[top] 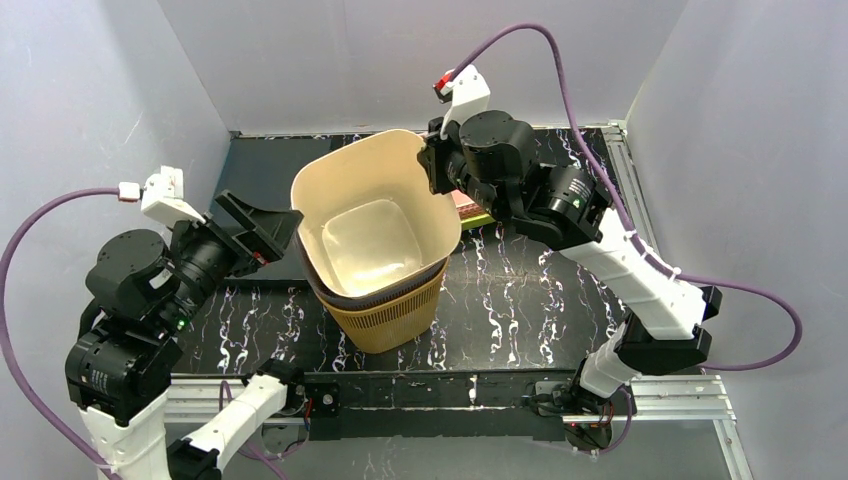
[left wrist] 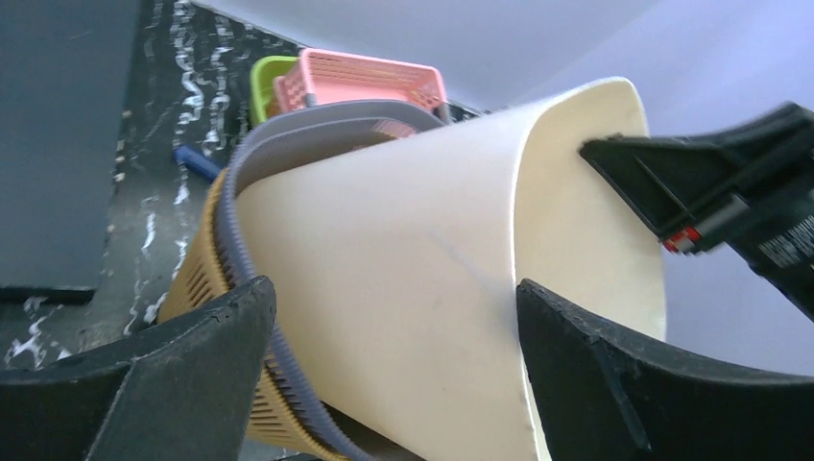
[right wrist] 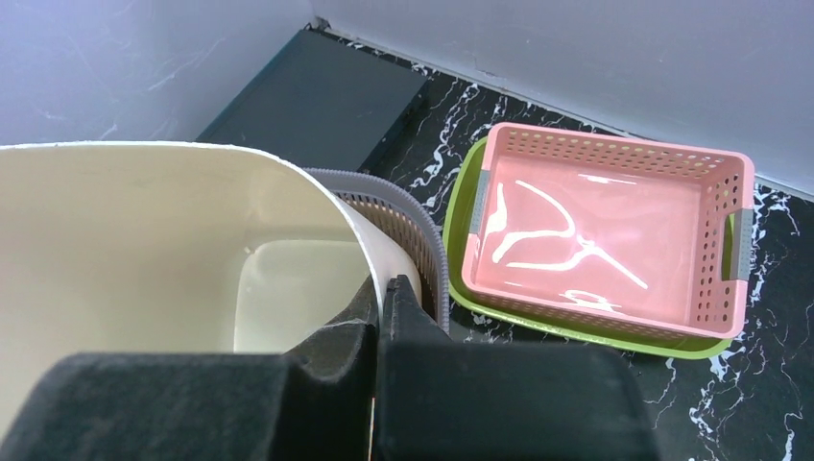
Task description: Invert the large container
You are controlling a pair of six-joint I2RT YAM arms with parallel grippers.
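Observation:
The large cream container (top: 370, 200) stands mouth up and tilted, nested in a grey-rimmed basket (top: 383, 295) and a tan slotted basket (top: 385, 318). My right gripper (top: 432, 160) is shut on the container's far right rim, one finger inside and one outside; the right wrist view shows that pinch (right wrist: 384, 288) on the thin cream wall (right wrist: 144, 221). My left gripper (top: 265, 228) stands open at the container's left side. In the left wrist view its jaws (left wrist: 394, 288) straddle the cream outer wall (left wrist: 403, 240) without touching, with the tan basket (left wrist: 197, 279) below.
A pink basket (right wrist: 605, 230) sits inside a green one (right wrist: 461, 202) on the black marbled table, just right of the stack. A dark slab (top: 255, 165) lies at the back left. A small blue object (left wrist: 197, 163) lies beyond the stack. Grey walls enclose the table.

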